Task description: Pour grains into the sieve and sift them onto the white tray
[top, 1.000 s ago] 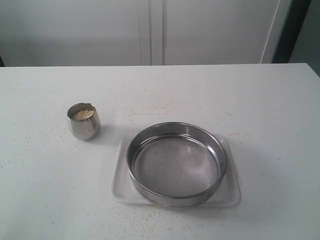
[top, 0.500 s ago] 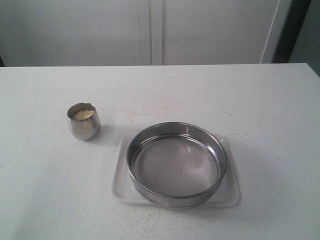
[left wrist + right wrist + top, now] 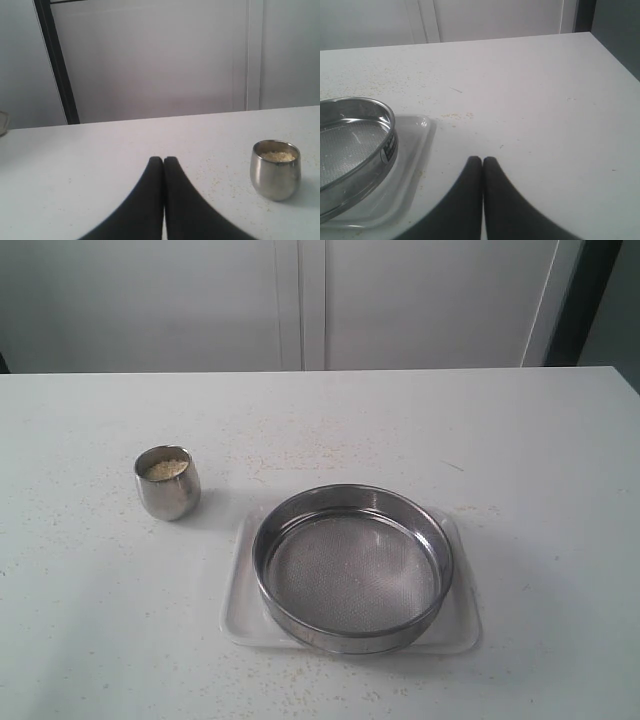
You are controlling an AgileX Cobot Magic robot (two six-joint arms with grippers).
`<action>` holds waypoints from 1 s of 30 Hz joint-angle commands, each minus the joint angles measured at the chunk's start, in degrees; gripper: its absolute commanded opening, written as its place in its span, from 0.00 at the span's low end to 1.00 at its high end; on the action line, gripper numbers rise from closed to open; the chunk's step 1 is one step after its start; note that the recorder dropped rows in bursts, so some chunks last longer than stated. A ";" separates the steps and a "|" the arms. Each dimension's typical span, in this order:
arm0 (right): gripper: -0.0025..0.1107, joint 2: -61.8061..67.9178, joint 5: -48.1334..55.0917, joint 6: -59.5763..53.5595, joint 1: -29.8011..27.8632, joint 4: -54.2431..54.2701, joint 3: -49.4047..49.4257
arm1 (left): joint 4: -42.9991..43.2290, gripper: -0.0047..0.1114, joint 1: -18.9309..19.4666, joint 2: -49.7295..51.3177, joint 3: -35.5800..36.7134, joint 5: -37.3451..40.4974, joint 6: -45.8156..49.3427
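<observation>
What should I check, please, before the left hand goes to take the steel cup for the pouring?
1. Steel cup stands upright on the table: ok.
2. Grains are inside the cup: ok.
3. Sieve sits on the white tray: ok.
4. Sieve mesh holds no heap of grains, nothing poured yet: ok.
5. Left hand is open for the grasp: not ok, its fingers are shut together and hold nothing.
6. Right hand is apart from the sieve: ok, it is shut and empty, beside the tray.
</observation>
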 commanded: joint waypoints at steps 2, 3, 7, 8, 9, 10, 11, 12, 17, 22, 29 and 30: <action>0.02 -0.25 -0.45 -0.01 -0.33 -0.12 0.29 | -0.35 0.04 -0.25 -0.28 0.20 -3.49 -0.28; 0.02 -0.25 -0.45 -0.01 -0.33 -0.12 0.29 | -0.35 0.04 -0.25 -0.28 0.20 -3.83 -0.28; 0.02 -0.25 -0.45 -0.01 -0.33 -0.12 0.29 | -0.35 0.04 -0.25 -0.28 0.20 -4.73 -0.28; 0.02 -0.25 -0.45 -0.01 -0.33 -0.12 0.29 | -0.35 0.04 -0.25 -0.28 0.20 -4.73 -0.28; 0.02 -0.25 -0.45 -0.01 -0.33 -0.12 0.29 | -0.35 0.04 -0.25 -0.28 0.20 -4.85 -0.28; 0.02 -0.25 -0.45 -0.01 -0.33 -0.12 0.29 | -0.35 0.04 -0.25 -0.28 0.20 -5.23 -0.28; 0.02 -0.25 -0.45 -0.01 -0.33 -0.12 0.29 | -0.35 0.04 -0.25 -0.28 0.20 -5.63 -0.14; 0.02 -0.25 -0.45 -0.01 -0.33 -0.12 0.29 | -0.35 0.04 -0.25 -0.28 0.20 -6.28 0.40; 0.02 -0.25 -0.45 -0.01 -0.33 -0.12 0.29 | -0.35 0.04 -0.25 -0.28 0.20 -9.41 2.51; 0.02 -0.25 -0.45 -0.01 -0.33 -0.12 0.29 | -0.35 0.04 -0.25 -0.28 0.20 -9.86 2.95; 0.02 -0.25 -0.45 -0.01 -0.33 -0.12 0.29 | -0.35 0.04 -0.25 -0.28 0.20 -9.99 2.95; 0.02 -0.25 -0.45 -0.01 -0.33 -0.12 0.29 | -0.35 0.04 -0.25 -0.28 0.20 -10.12 2.95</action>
